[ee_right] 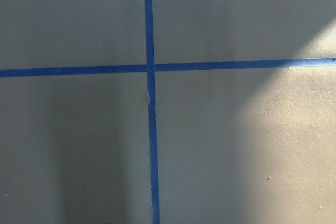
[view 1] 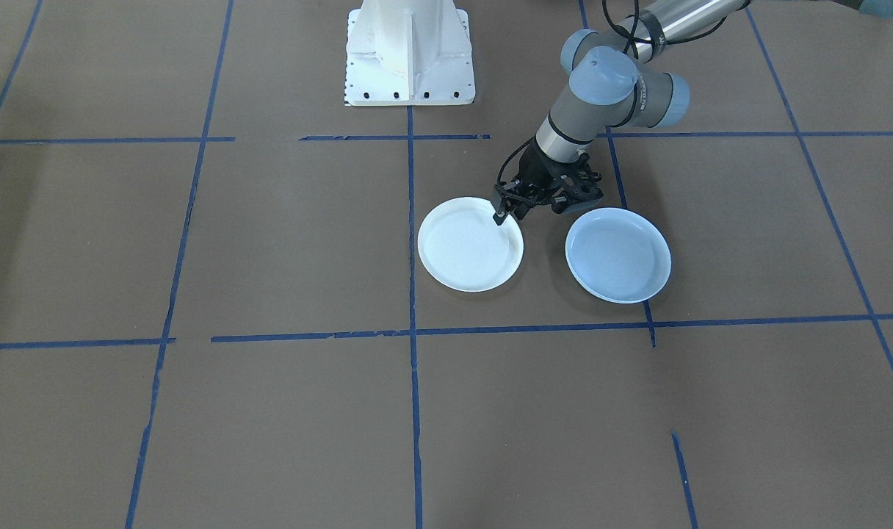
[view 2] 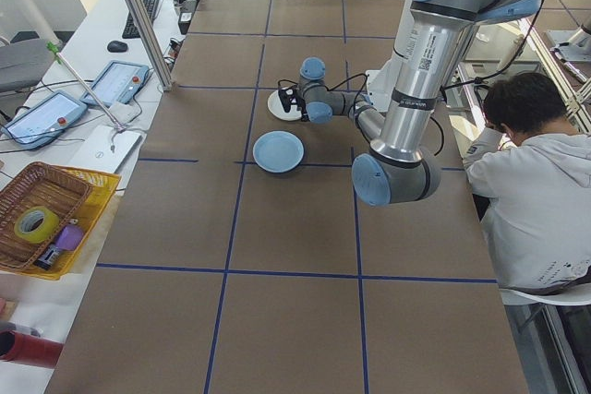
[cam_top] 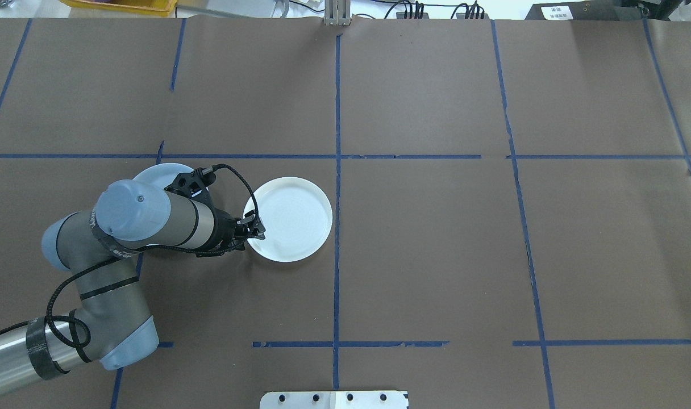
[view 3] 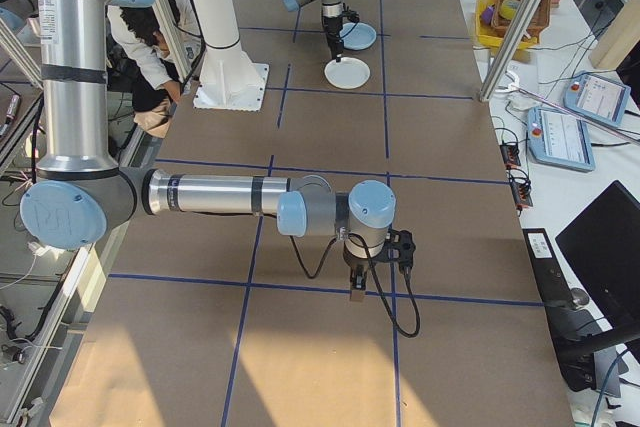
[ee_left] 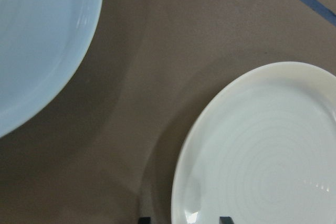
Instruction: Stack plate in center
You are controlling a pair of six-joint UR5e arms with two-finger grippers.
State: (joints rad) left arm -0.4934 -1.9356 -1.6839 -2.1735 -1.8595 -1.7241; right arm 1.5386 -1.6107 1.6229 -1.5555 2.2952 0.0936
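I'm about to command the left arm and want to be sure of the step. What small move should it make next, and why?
Probably close the left gripper on the near rim of the white ringed plate. Its fingers seem to straddle that rim, one tip over the inside, and the plate lies flat beside the pale-blue plate, not stacked yet. I cannot tell if it already grips.

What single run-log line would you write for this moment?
left gripper: at white plate rim, fingers straddling it | blue plate: beside, apart, flat | right gripper: idle over tape cross | stack: not done
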